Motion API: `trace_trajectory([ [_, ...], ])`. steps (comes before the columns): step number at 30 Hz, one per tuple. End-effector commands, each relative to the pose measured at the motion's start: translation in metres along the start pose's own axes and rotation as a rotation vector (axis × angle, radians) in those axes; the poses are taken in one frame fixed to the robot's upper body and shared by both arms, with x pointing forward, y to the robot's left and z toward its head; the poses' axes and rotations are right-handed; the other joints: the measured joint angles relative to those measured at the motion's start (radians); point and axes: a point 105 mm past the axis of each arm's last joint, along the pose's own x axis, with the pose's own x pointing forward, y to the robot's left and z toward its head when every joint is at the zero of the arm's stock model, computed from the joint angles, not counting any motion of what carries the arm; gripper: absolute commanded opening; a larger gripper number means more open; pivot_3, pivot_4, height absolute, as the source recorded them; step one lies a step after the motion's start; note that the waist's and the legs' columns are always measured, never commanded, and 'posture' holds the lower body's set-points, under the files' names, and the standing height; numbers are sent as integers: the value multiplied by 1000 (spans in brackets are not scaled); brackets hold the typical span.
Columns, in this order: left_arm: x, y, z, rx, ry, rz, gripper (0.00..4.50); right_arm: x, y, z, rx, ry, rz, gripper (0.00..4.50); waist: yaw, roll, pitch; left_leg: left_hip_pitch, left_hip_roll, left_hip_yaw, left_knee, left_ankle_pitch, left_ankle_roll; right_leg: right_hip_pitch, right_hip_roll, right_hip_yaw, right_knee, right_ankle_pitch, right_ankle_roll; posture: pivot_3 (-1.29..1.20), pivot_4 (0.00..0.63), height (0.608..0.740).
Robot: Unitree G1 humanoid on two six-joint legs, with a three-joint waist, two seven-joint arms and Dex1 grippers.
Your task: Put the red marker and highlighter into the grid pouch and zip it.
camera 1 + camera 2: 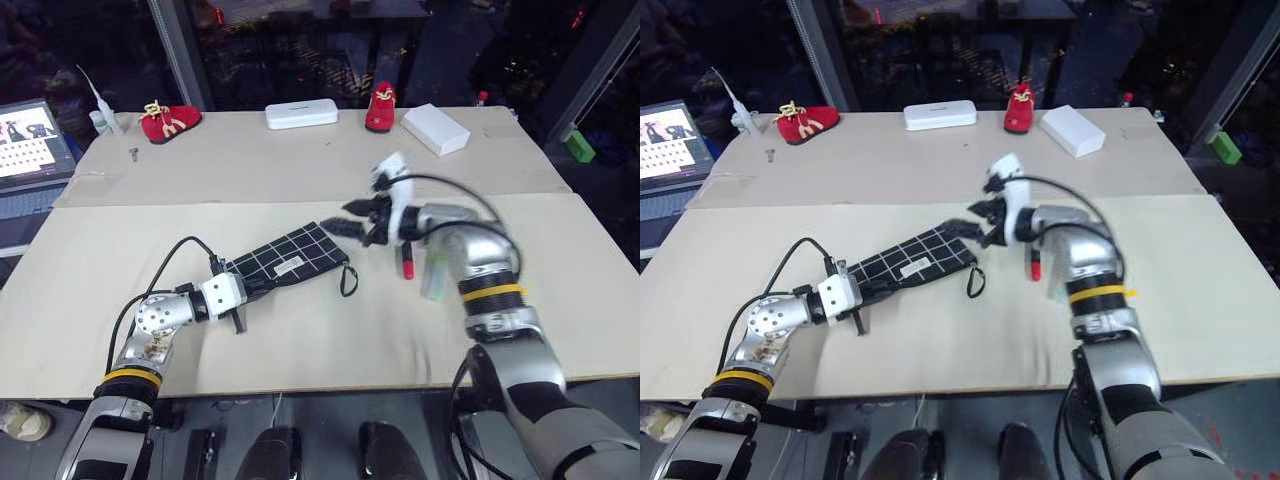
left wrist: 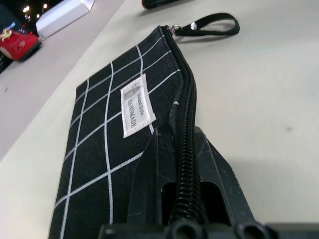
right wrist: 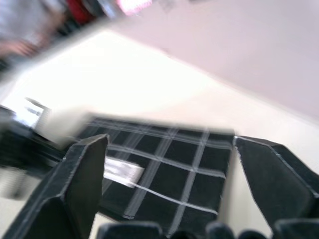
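**Left eye view: pens lie beside the raised right gripper, pouch pinned at the other end**

The grid pouch lies flat on the table, long axis slanting from the left gripper, clamped on its zipper-edge end, toward the loop end under the right gripper. That gripper hangs above the table, fingers spread wide, holding nothing. The red marker and highlighter lie side by side just to its right, outside the pouch, nearer the right arm. The zipper looks closed along the stretch visible in the left wrist view; nothing seems inside.
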Motion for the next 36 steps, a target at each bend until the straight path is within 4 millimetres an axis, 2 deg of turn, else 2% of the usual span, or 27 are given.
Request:
trace_trajectory([
  [1,-2,21,22,-35,-84,127,0,-18,-3,-7,4,32,-56,4406,0,0,0,0,0,0,0,0,0,0,0,0,0,0,0,0,150,740],
  [5,-1,22,31,-86,-118,171,0,-19,-4,-36,20,123,-99,4406,-8,0,0,2,0,1,0,0,0,2,0,1,-1,0,0,0,150,740],
  [8,0,20,34,-113,-126,181,0,-5,-7,-53,52,156,-125,4406,-17,0,0,3,0,3,0,0,0,1,0,4,0,0,0,0,150,740],
  [16,5,18,36,-128,-128,179,0,21,-25,-67,67,209,-211,4406,-11,0,0,4,1,4,0,0,0,2,2,3,1,0,0,0,150,740],
  [22,9,19,39,-142,-147,193,0,35,-26,-75,75,226,-212,4406,-7,0,0,3,0,4,0,0,0,2,1,3,0,0,0,0,150,740],
  [26,11,17,37,-145,-145,193,0,38,-28,-74,69,206,-221,3445,-8,0,0,3,0,4,0,0,0,2,1,3,0,0,0,0,150,740],
  [33,10,17,35,-152,-140,212,0,34,-24,-75,52,208,-180,851,-8,0,0,3,0,4,0,0,0,1,2,3,1,0,0,0,150,740],
  [35,10,16,34,-154,-139,213,0,33,-22,-74,47,209,-168,297,-8,0,0,3,0,4,0,0,0,2,2,3,1,0,0,0,150,740],
  [36,11,15,34,-158,-140,215,0,33,-14,-76,22,232,-124,16,-9,0,0,3,0,4,0,0,0,2,2,3,1,0,0,0,150,740],
])
